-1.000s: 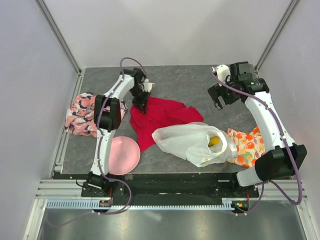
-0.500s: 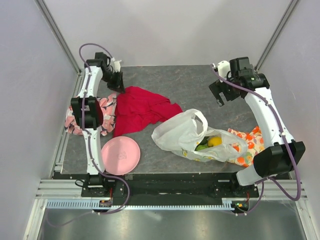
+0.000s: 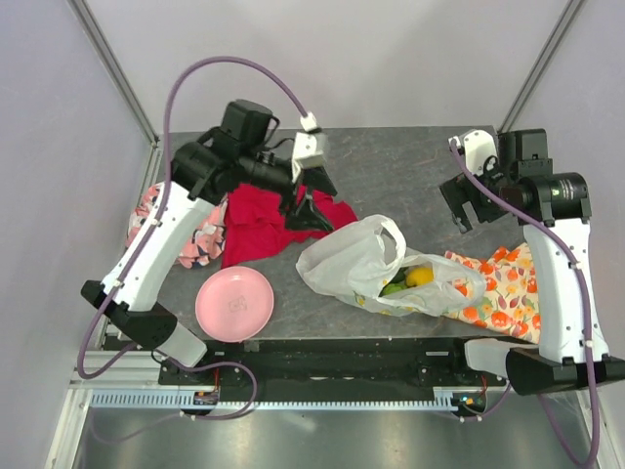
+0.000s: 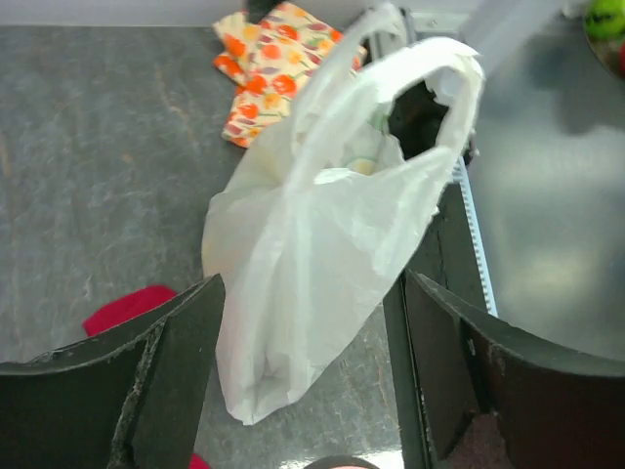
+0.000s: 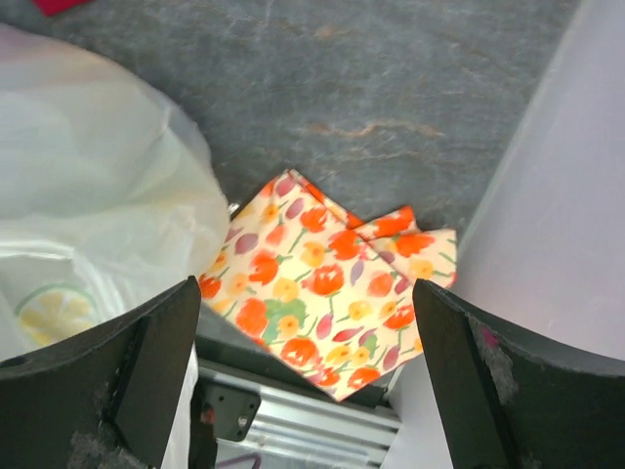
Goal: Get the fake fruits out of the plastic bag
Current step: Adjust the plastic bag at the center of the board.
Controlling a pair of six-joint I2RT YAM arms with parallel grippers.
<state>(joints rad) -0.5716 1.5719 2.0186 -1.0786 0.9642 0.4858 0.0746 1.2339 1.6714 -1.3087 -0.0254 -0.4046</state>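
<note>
The plastic bag point(image 3: 356, 266) lies crumpled at mid-table, one handle loop standing up and its mouth facing right. Inside the mouth I see two of the fake fruits, a yellow one point(image 3: 419, 277) and a green one point(image 3: 395, 288); any others are hidden by the plastic. My left gripper point(image 3: 311, 210) hovers over the edge of the red cloth, just left of the bag. It is open, and the bag point(image 4: 322, 244) shows between its fingers point(image 4: 176, 371) untouched. My right gripper point(image 3: 469, 200) hangs open at the back right, above the bag's point(image 5: 88, 195) right end, holding nothing.
A red cloth point(image 3: 256, 220) lies left of the bag, with a pink plate point(image 3: 234, 303) in front of it. A pink floral cloth point(image 3: 195, 239) sits at the left edge. An orange floral cloth point(image 3: 503, 288) lies at the front right, partly under the bag and over the table's edge point(image 5: 322, 283).
My left arm has swung from the back left corner across the red cloth toward the bag, and its jaws have opened. The right arm has shifted slightly rightward. The bag has not moved in the last half second.
</note>
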